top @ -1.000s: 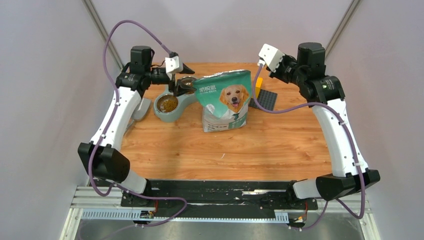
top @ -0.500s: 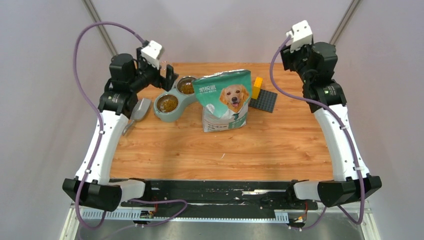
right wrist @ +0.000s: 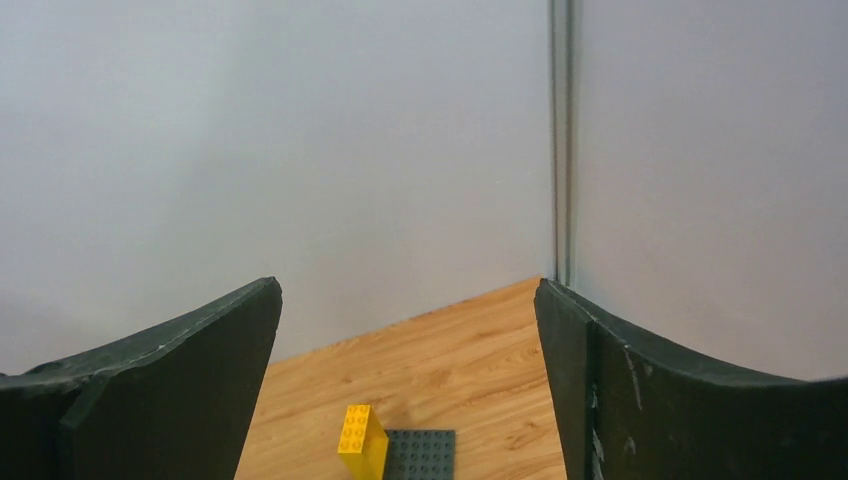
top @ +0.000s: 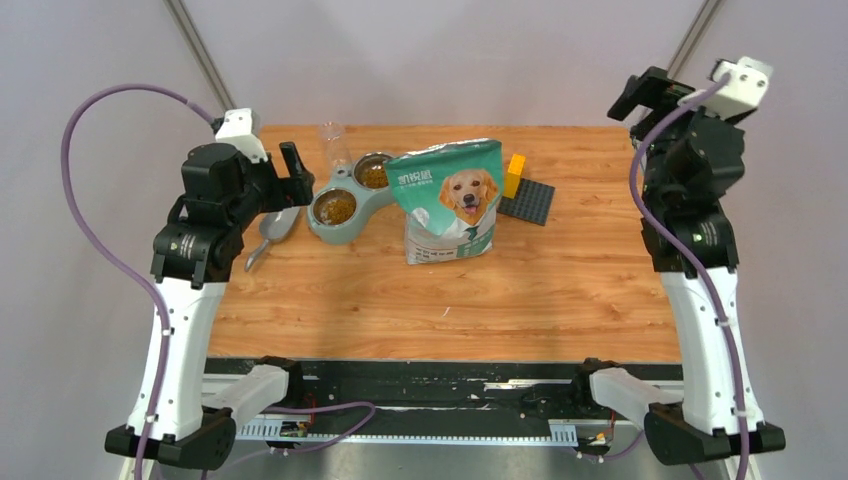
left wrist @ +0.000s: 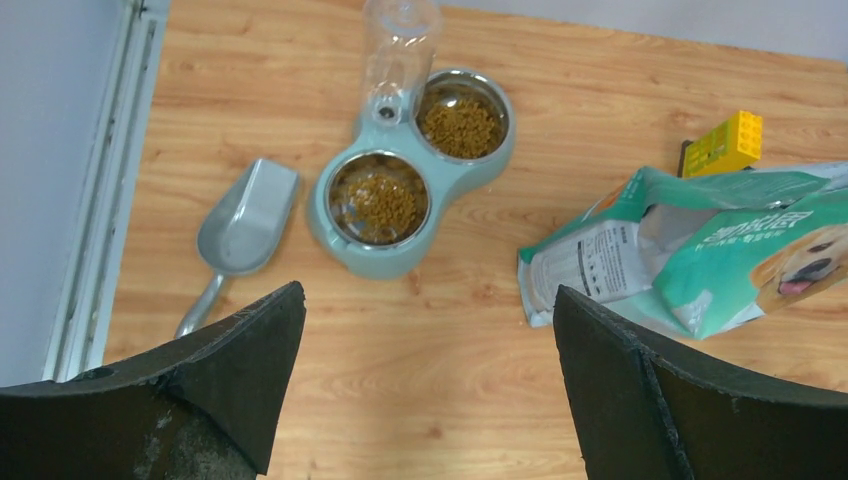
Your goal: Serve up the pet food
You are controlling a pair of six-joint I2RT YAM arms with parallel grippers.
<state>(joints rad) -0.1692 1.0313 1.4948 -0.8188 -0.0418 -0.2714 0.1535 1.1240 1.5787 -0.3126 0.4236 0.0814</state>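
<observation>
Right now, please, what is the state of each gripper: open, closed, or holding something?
Left gripper: open, holding nothing.
Right gripper: open, holding nothing.

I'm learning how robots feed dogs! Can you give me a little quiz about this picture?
1. True or false: the grey scoop lies inside the feeder.
2. How many of the feeder's bowls hold pet food? A) none B) one C) two
3. Fill in: the left gripper is ___, holding nothing.
Key: 1 false; 2 C; 3 open.
</observation>
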